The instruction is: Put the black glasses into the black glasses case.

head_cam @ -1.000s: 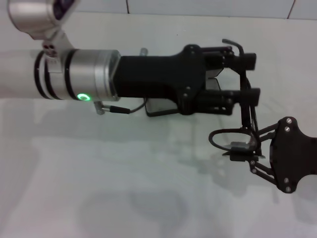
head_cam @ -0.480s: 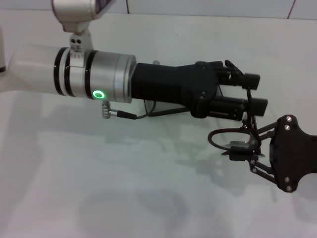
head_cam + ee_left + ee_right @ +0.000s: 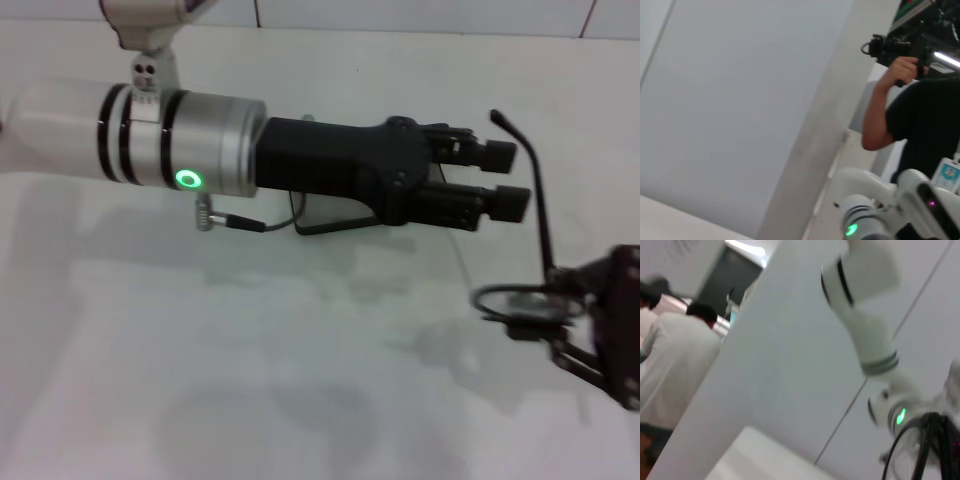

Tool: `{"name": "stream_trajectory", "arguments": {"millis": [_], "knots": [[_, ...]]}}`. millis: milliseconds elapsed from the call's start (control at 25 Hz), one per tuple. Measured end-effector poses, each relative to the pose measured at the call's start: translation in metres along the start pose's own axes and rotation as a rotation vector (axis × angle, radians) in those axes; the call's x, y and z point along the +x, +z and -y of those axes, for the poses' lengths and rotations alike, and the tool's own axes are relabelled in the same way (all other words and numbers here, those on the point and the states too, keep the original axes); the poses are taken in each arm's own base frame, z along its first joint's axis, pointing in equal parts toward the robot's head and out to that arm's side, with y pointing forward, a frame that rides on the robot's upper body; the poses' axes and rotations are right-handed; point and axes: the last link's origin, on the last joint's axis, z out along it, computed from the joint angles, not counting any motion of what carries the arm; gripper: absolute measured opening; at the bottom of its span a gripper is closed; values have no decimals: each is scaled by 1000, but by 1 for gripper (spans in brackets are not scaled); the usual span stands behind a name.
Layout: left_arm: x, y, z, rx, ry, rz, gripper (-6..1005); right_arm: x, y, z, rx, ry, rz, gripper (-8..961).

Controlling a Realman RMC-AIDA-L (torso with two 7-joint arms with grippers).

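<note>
Two tools: right tool (image 3: 545,310), holding thin black wire-frame glasses (image 3: 525,300), has drawn away from open, empty left tool (image 3: 500,180); handover apparently complete.

Honestly can't see much of the black glasses case (image 3: 330,212) from the head view, my left arm sits right over it and only a dark sliver pokes out underneath. The right gripper (image 3: 560,320) is chopped off by the frame edge, but its jaws are closed on the glasses. The black glasses (image 3: 520,300) in it are smeared, lenses unreadable. Both wrist views mostly show walls, people and robot arms, just an edge of the table, all blurry.
</note>
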Motion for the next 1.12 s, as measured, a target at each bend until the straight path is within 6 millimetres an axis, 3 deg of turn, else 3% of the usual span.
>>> {"name": "stream_trajectory", "arguments": {"millis": [160, 280, 480, 840, 1120], "knots": [[-4, -12, 5, 61, -14, 2, 695, -23, -23, -15, 9, -89, 164, 101], [-12, -14, 13, 129, -13, 21, 695, -31, -27, -24, 3, -132, 249, 100], [-18, 0, 17, 150, 25, 23, 695, -25, -10, -25, -31, -81, 313, 101], [-12, 36, 21, 125, 148, 2, 696, 0, 27, -3, -45, 151, 335, 104], [-13, 28, 17, 154, 219, -111, 696, 14, 34, -5, -44, 262, 236, 106]]}}
